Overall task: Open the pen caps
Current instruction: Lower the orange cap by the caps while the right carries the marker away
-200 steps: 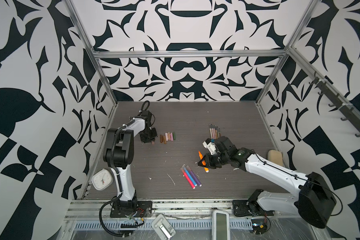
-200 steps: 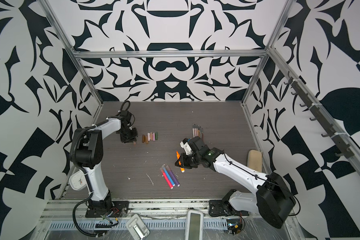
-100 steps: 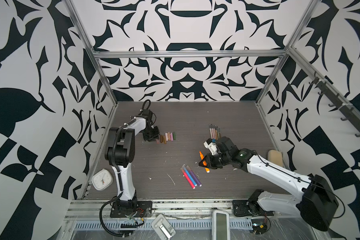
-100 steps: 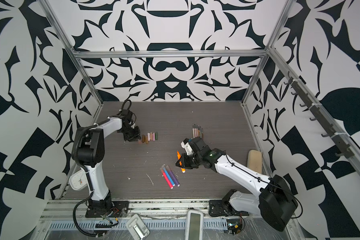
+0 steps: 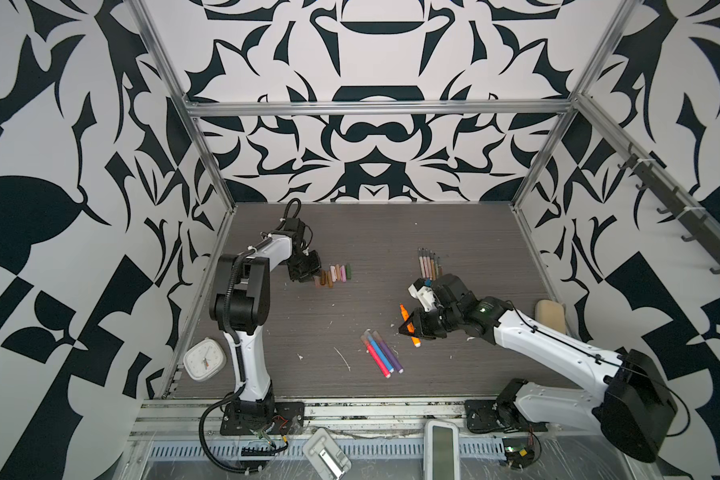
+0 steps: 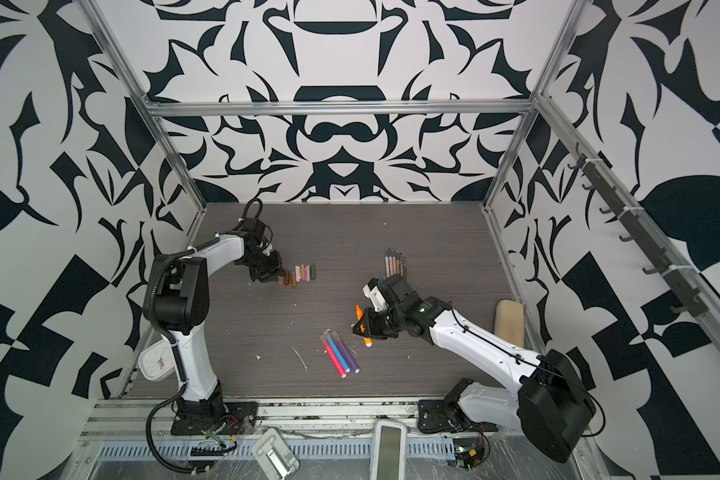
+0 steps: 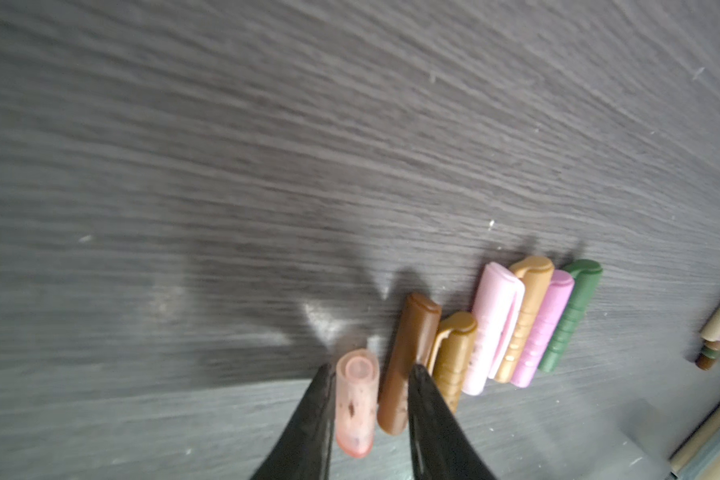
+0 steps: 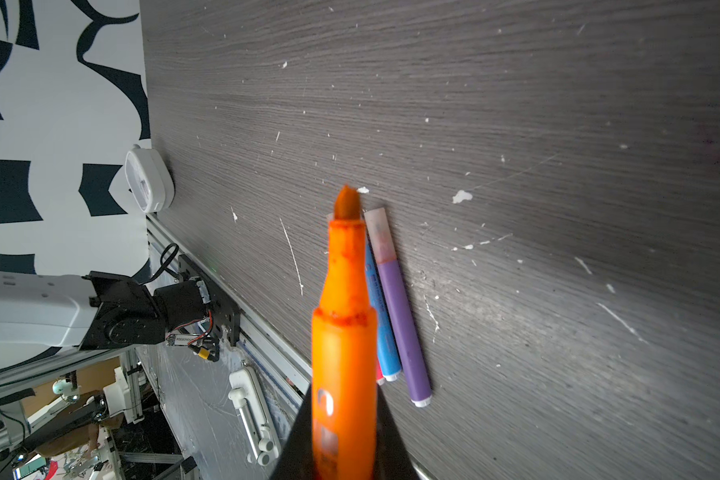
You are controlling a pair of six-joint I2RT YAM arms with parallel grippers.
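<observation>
left gripper (image 7: 371, 370) sits at the left end of the pen caps (image 5: 335, 275) row, far-left part of the table (image 5: 350, 232). Its jaws are parted and clamp nothing. The peach cap (image 7: 356, 407), translucent, lies flat on the table between them, one finger close against its side. The other finger sits over the brown cap (image 7: 412, 332) next to it. The rest of the row lies side by side, touching: tan, pale pink, tan, pink, then the dark green cap (image 7: 570, 316) at the far end.

right gripper (image 8: 344, 436) is clenched on the orange pen (image 8: 344, 332) mid-barrel, above the table right of centre. Cap is off, felt tip bare.

Just beside it on the table lie pink, blue and the purple pen (image 8: 400, 324), side by side, caps on. The thin pens (image 5: 429, 264) are bunched further back, behind the right gripper. Too small to tell whether they're capped.
</observation>
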